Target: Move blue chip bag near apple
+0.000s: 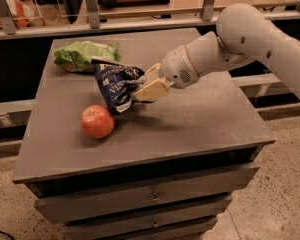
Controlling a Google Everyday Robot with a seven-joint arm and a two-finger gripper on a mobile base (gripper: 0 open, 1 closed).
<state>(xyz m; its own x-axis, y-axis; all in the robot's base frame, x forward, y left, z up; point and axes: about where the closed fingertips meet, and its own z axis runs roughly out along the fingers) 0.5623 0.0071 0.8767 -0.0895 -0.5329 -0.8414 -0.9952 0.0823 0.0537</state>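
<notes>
White arm (250, 39) comes in from the picture's upper right & reaches down across the grey tabletop (205, 124). Its gripper (139, 88) sits over the middle-left of the tabletop, tan fingers (151, 90) opening at the right edge of the blue chip bag (111, 84), so the bag is no longer pinched tight btw them. Bag is dark navy w/ white lettering, crumpled, standing roughly upright & tilted a bit, top edge up near the green bag (85, 55), bottom corner pointing down toward the tabletop. Can't tell if that bottom corner touches the surface or hangs just above it; there's a shadow under the bag & gripper. Apple (97, 121), red-orange & round, rests on the tabletop just below & slightly left of the bag in the picture, close beside its lower tip, but contact can't be made out. Green bag lies flat at the back-left corner of the tabletop, just behind the blue one; their edges look to overlap from this angle. Right half of the tabletop is bare grey. Under the tabletop, the cabinet front shows stacked drawers (150, 196) w/ small handles. Behind, a rail w/ metal posts (91, 6); speckled floor (285, 184) at lower right.
</notes>
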